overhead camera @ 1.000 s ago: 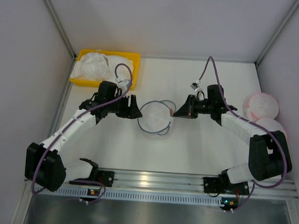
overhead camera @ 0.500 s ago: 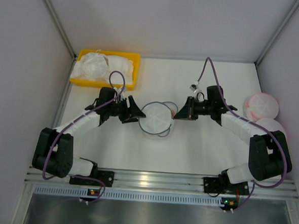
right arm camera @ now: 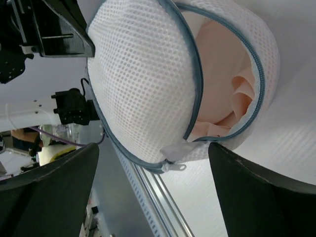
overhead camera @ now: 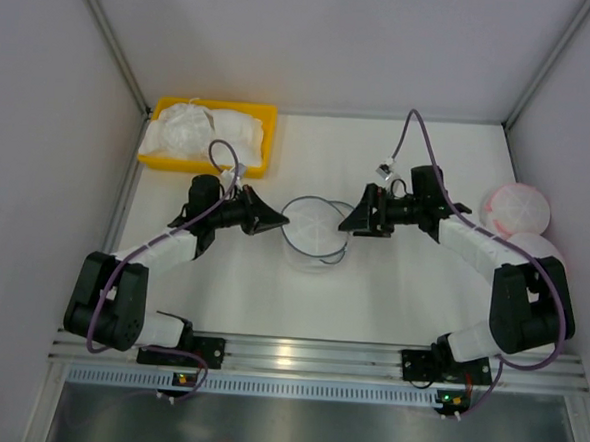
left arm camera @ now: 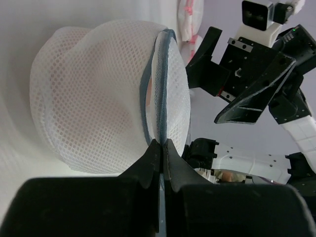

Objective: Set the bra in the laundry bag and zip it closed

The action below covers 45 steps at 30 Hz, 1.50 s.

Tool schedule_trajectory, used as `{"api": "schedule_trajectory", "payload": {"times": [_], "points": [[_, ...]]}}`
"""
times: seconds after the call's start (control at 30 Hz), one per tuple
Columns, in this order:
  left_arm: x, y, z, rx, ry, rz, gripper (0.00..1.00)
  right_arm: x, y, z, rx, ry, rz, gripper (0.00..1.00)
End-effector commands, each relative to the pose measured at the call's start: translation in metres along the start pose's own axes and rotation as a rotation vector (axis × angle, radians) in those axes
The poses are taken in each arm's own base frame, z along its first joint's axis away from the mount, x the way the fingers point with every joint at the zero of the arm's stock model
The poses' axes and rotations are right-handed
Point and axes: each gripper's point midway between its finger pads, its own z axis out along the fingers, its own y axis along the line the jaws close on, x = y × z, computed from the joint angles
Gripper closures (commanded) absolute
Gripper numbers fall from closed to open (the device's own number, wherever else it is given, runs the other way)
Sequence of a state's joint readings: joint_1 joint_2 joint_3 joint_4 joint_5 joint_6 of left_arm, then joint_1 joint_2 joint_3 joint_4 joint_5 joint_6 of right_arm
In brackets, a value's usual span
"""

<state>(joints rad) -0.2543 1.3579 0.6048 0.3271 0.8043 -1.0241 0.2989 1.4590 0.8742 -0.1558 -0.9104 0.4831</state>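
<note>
Left claw [left arm camera: 161,144] pinches laundry bag [left arm camera: 94,94] rim.

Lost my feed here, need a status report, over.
Left pincer shut on laundry bag rim. Right pincer open by zipper pull. Bra inside, zip partly open. Nothing blocking.

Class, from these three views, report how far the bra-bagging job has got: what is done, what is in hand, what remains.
Done: the bra lies inside the laundry bag. In hand: the left hand is shut on the bag's grey zipper rim, and the right hand stands open facing the zipper pull. Left: that rim gapes open, so it needs zipping closed.
</note>
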Motion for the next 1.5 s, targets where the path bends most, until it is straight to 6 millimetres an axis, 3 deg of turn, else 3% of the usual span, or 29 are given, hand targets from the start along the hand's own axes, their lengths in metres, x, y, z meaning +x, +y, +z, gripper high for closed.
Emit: {"api": "schedule_trajectory", "payload": {"times": [0.0,0.03,0.23,0.5,0.6,0.83,0.87,1.0,1.2,1.47], "points": [[-0.012,-0.025,-0.005,0.100,-0.033,0.019,1.00,-0.016,0.014,-0.018,-0.008,-0.044,-0.039,0.04],[-0.013,-0.025,-0.005,0.101,-0.035,0.007,1.00,-0.012,0.011,-0.019,-0.001,-0.037,-0.016,0.00],[-0.010,-0.031,-0.006,0.141,-0.002,-0.015,1.00,0.006,-0.007,-0.014,0.022,0.013,0.061,0.01],[-0.007,-0.037,-0.005,0.180,0.039,-0.029,1.00,-0.011,-0.011,0.001,-0.042,-0.019,0.067,0.01],[-0.005,-0.038,-0.002,0.199,0.059,-0.071,1.00,-0.008,-0.015,0.010,-0.073,0.007,0.077,0.01],[-0.006,-0.035,0.008,0.190,0.066,-0.068,1.00,-0.012,0.004,0.012,-0.157,-0.020,0.031,0.01],[-0.007,-0.031,0.012,0.182,0.066,-0.073,1.00,-0.011,0.009,0.013,-0.167,-0.014,0.018,0.03],[-0.014,-0.016,0.021,0.131,0.055,-0.070,1.00,-0.005,0.012,0.013,-0.184,0.011,0.015,0.31],[-0.023,-0.005,0.025,0.060,0.019,-0.025,1.00,0.001,0.008,0.014,-0.177,0.029,0.023,0.61],[-0.041,-0.008,0.029,0.005,-0.017,0.075,1.00,0.009,0.012,0.023,-0.210,0.098,0.038,0.81]]}}
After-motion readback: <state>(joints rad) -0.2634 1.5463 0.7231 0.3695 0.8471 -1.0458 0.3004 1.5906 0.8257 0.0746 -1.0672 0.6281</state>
